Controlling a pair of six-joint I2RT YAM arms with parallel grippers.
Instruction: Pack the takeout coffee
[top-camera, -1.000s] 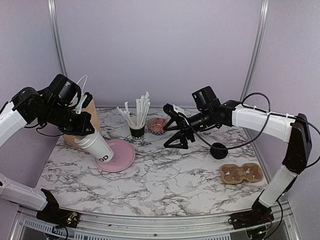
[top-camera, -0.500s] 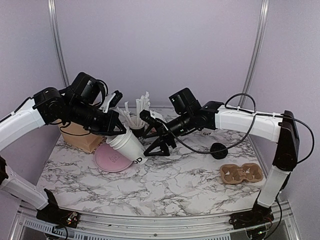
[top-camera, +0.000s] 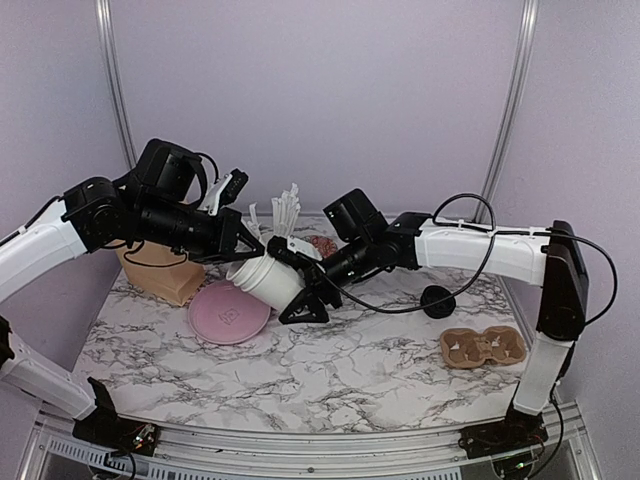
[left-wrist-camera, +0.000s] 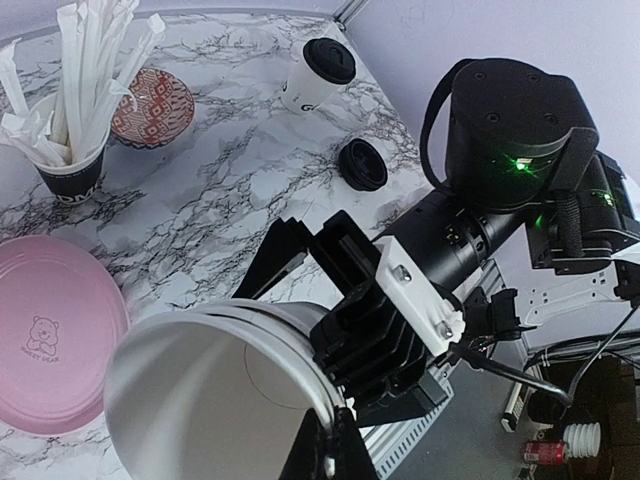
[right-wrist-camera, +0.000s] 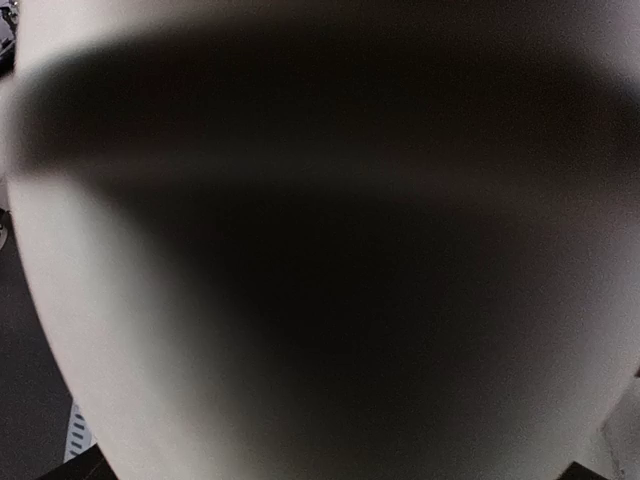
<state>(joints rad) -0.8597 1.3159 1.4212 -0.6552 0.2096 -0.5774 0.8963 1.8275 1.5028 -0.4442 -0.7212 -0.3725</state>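
Note:
My left gripper (top-camera: 240, 262) is shut on the rim of a stack of lidless white cups (top-camera: 264, 280), held tilted in the air above the table's middle. The left wrist view looks into the stack's open mouth (left-wrist-camera: 210, 400). My right gripper (top-camera: 291, 279) stands open, one finger on each side of the stack's base; one black ribbed finger (left-wrist-camera: 375, 320) lies close against the cup wall. The right wrist view shows only blurred white cup surface (right-wrist-camera: 90, 330). The takeout coffee (left-wrist-camera: 317, 73), white with a black lid, stands at the back right, hidden by the right arm in the top view.
A pink plate (top-camera: 228, 312) lies under the left arm, a brown paper bag (top-camera: 160, 275) behind it. A black cup of straws (left-wrist-camera: 70, 170) and a red patterned bowl (left-wrist-camera: 152, 105) stand at the back. A loose black lid (top-camera: 437, 300) and a cardboard cup carrier (top-camera: 483, 347) lie right.
The left gripper has carried the cup stack from the pink plate rightward and up. The right arm swung left, and its open fingers now straddle the stack's base.

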